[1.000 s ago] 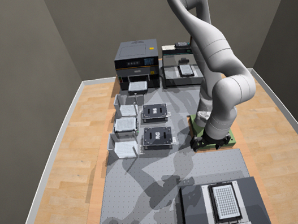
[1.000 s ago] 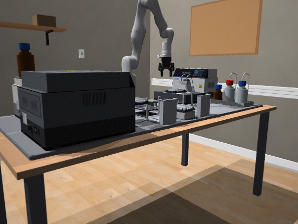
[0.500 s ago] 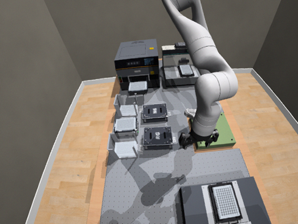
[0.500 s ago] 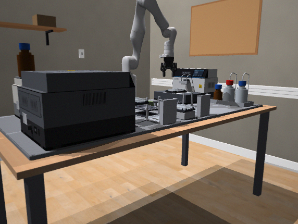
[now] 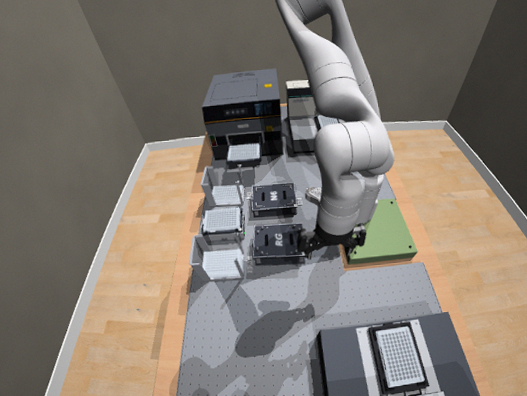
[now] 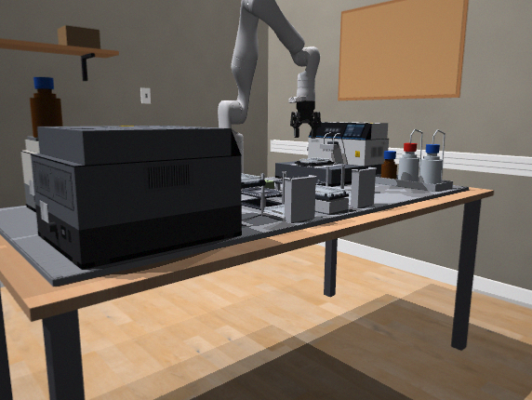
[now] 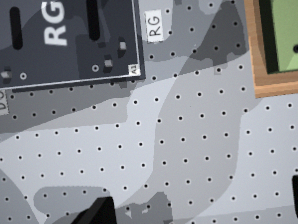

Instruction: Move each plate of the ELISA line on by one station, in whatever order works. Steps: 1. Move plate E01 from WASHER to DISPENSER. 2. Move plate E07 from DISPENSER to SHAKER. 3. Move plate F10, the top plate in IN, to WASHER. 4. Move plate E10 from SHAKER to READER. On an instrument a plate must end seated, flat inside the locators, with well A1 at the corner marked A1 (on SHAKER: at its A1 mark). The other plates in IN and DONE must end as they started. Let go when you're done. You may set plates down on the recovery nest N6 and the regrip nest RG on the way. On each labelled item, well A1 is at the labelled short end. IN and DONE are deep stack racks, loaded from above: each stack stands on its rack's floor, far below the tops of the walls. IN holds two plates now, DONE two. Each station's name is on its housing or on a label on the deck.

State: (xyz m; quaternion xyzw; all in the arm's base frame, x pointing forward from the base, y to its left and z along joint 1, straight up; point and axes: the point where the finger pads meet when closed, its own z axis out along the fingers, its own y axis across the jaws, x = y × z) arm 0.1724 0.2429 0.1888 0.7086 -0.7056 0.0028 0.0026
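Breadboard (image 7: 200, 150) beside RG nest (image 7: 70, 45)
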